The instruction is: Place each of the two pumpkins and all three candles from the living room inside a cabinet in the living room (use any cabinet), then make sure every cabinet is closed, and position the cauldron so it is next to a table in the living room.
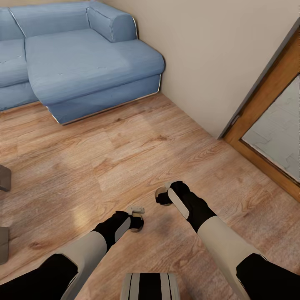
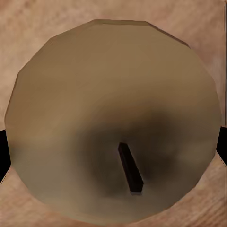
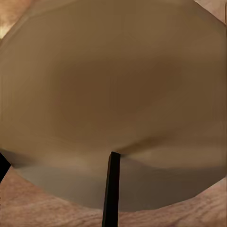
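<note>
A candle [image 2: 113, 118] fills the left wrist view, its olive-beige top and dark wick seen end-on, and a second candle [image 3: 113, 94] does the same in the right wrist view, so each gripper appears to be closed on one. In the head view the left gripper [image 1: 136, 216] and the right gripper [image 1: 163, 196] hang low over the plank floor [image 1: 125, 150], in front of the blue sofa [image 1: 83, 62] and well apart from it, though the jaws themselves are too hidden there to judge their gap. Right of the sofa, past the bare wall, stands a wood-framed door [image 1: 271, 125]. Grey pieces [image 1: 3, 178] show left of the sofa's front. The cabinet is not in sight, so I judge this a carry. The risk is a smooth, stubby candle slipping from a shallow grip during a turn of the base, then rolling under the sofa.
</note>
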`<state>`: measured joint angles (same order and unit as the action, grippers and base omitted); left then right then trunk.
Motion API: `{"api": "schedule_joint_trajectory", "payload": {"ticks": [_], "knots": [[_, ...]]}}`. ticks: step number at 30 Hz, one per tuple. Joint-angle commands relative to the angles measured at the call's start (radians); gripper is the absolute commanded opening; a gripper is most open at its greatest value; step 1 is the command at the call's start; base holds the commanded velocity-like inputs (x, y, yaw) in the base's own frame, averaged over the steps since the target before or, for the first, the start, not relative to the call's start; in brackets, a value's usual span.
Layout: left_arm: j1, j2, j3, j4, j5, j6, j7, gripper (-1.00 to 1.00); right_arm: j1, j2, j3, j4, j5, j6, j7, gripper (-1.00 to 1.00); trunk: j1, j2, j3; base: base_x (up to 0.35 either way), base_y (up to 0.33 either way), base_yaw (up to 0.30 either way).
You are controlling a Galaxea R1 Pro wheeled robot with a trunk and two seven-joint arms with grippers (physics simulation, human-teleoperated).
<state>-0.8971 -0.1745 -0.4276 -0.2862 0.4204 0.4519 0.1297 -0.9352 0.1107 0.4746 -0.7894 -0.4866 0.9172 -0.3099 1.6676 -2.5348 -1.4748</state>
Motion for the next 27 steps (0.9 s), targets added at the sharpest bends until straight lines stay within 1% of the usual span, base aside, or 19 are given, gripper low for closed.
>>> {"api": "schedule_joint_trajectory", "payload": {"ticks": [1, 20, 27], "knots": [[0.0, 0.0, -0.005, -0.002, 0.01, 0.004, 0.008, -1.0, -0.001, 0.0, 0.003, -0.001, -0.01, 0.002, -0.011, -1.0, -0.001, 0.0, 0.003, 0.0, 0.0, 0.0], [0.0, 0.0, -0.003, -0.004, 0.009, 0.006, 0.007, -1.0, -0.001, -0.002, 0.002, 0.001, -0.01, -0.004, -0.009, -1.0, -0.009, 0.004, 0.077, 0.0, 0.0, 0.0], [0.0, 0.002, 0.002, -0.005, 0.008, 0.014, 0.005, -1.0, -0.001, -0.002, -0.004, 0.001, -0.012, -0.004, -0.009, -1.0, -0.012, 0.006, 0.114, 0.0, 0.0, 0.0]]}}
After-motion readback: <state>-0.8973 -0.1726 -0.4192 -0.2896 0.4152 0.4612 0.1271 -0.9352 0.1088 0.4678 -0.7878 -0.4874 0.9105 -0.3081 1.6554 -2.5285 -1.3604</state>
